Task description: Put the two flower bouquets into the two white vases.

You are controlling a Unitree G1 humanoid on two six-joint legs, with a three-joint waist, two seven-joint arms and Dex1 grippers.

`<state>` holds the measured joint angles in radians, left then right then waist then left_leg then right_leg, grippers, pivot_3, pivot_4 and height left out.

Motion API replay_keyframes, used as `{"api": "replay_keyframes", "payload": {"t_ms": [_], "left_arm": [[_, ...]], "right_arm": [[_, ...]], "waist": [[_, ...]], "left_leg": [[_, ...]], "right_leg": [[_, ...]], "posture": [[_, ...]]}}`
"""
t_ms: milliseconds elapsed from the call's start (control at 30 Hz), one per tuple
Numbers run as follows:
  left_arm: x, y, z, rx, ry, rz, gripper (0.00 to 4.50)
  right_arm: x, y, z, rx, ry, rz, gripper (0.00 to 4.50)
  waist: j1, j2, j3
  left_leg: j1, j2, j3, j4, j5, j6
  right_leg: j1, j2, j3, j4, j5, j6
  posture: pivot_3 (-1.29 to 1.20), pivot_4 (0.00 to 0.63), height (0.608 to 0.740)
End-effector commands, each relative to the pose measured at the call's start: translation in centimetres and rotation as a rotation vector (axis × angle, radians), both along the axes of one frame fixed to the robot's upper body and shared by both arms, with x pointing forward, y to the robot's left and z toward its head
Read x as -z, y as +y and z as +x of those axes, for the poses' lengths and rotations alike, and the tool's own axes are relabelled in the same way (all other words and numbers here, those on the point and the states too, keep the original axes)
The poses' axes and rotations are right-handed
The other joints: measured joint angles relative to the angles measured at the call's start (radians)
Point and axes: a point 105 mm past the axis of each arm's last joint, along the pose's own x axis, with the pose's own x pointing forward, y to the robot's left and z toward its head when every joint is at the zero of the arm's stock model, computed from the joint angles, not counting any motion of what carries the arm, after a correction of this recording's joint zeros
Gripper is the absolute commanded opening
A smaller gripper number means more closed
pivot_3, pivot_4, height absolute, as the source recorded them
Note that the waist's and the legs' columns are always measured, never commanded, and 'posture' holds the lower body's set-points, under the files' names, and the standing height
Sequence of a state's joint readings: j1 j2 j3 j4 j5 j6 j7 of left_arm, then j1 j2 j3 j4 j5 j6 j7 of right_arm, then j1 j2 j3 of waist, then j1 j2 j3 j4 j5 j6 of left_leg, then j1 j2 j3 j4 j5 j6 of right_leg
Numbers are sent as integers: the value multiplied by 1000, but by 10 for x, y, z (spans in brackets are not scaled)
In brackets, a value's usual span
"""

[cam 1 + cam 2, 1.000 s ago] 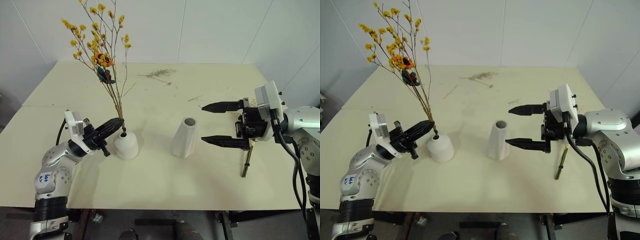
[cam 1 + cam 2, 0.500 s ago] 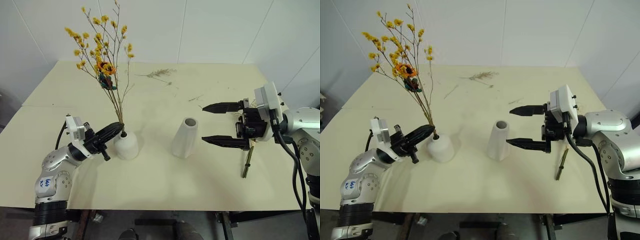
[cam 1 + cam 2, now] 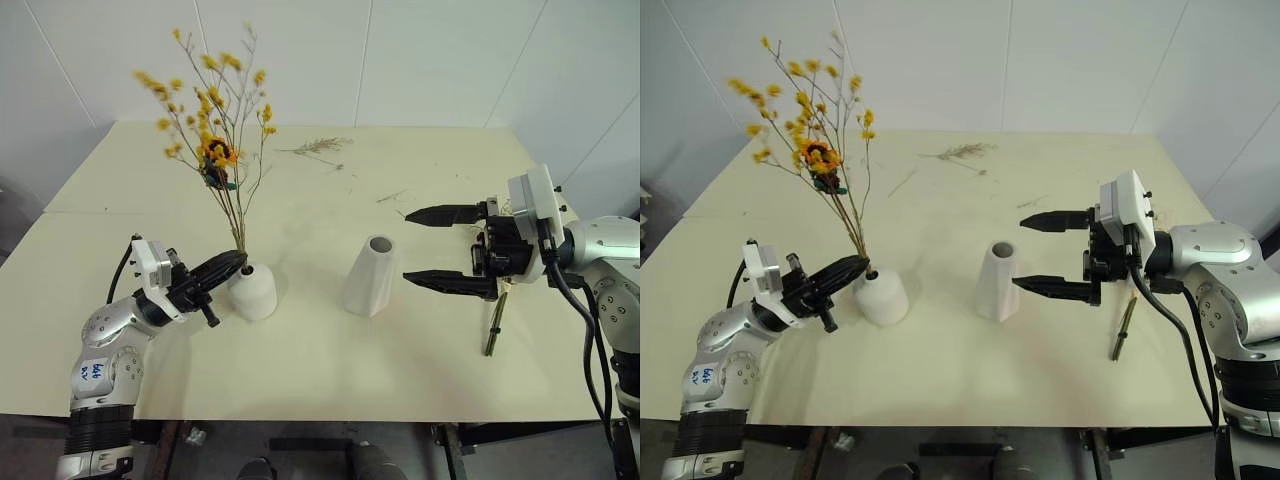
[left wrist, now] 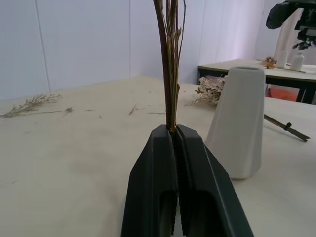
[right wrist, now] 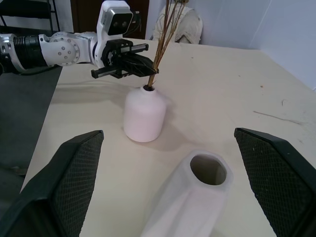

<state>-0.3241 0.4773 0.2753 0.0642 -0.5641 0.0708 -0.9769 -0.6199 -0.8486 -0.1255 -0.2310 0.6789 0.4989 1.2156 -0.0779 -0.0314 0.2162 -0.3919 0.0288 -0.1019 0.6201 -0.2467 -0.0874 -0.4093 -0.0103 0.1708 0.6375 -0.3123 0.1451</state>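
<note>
**Yellow bouquet stems seated in the dome vase**

The left end effector point(image 3: 228, 262) is clamped on the yellow-blossom bouquet point(image 3: 215, 150), whose stem ends sit in the short dome vase point(image 3: 253, 291). The right end effector point(image 3: 432, 248) hangs spread wide just beside the empty cone vase point(image 3: 369, 275). Dried sprigs point(image 3: 318, 147) lie far back on the worktop point(image 3: 320, 350).

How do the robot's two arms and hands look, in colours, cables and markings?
Both arms are silver-grey metal with rounded joints. Each hand, the left hand and the right hand, has two long black tapered fingers and a white box-like camera module at the wrist. Black cables run along both arms. The left arm carries a white sticker with blue handwriting.
</note>
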Motion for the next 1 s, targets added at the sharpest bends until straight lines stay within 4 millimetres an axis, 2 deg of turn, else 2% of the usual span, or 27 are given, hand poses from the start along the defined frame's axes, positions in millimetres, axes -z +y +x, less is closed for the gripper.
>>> {"api": "replay_keyframes", "payload": {"t_ms": [33,400,500,667,900,1000], "left_arm": [[0,3,1,-27,-26,5,17],[8,-3,2,-12,39,2,17],[6,-6,-2,26,103,-26,732],[-3,-2,-4,-1,86,-42,2309],[-9,9,-17,-1,48,100,4479],[-7,17,-23,27,80,194,4479]], "right_arm": [[-9,-1,-3,-1,-54,14,4500],[-10,1,-4,-1,-54,15,4500],[-10,2,-4,0,-54,16,4500],[-9,3,-3,1,-53,20,4500],[-9,2,1,6,-50,29,4500],[-9,0,3,15,-46,26,4500]], "waist": [[0,0,0],[1,0,0],[1,0,0],[1,0,0],[-5,0,0],[-5,0,0]], "left_leg": [[0,0,0,0,0,0],[0,0,0,0,0,0],[0,0,0,0,0,0],[0,0,0,0,0,0],[0,0,0,-2,0,0],[1,0,0,-3,0,0]], "right_leg": [[0,0,0,0,0,0],[0,0,0,0,0,0],[0,0,0,0,0,0],[0,0,0,0,0,0],[0,0,0,0,0,-1],[-1,0,0,0,-1,-1]], "posture": [[0,150,740],[0,150,740],[0,150,740],[0,150,740],[0,150,740],[0,150,740]]}}
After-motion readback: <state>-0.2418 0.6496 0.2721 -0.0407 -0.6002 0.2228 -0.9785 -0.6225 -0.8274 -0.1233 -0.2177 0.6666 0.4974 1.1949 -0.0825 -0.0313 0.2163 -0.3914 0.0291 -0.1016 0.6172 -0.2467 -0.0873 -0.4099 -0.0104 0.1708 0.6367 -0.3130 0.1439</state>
